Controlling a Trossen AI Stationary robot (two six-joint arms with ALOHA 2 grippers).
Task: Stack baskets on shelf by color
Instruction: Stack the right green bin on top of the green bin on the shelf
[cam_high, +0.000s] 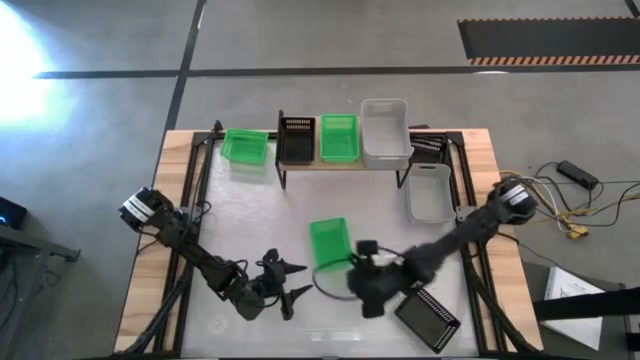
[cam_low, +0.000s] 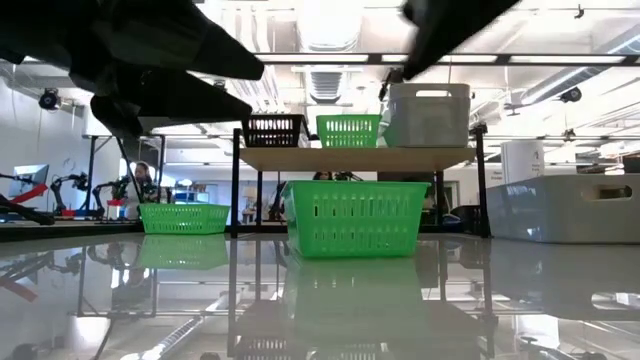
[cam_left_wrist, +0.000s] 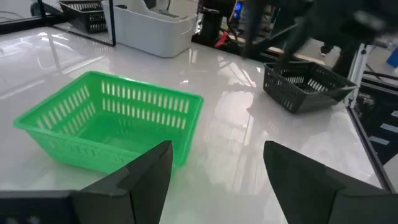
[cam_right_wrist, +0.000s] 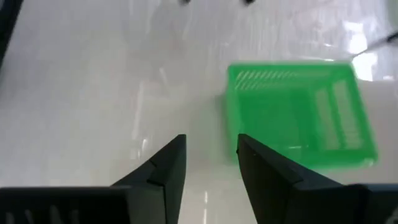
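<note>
High view puts the loose green basket (cam_high: 330, 243) near table centre, empty. At its 5 o'clock the right gripper (cam_high: 366, 290) hangs, jaws a narrow gap apart, holding nothing; at 8 o'clock the left gripper (cam_high: 290, 282) waits, spread wide, empty too. At 12 o'clock the shelf (cam_high: 345, 160) carries black, green and white baskets, all empty. Risk, I judge: fingers striking the slick tabletop (cam_high: 250, 220) could push the light basket away rather than pinch its wall.
</note>
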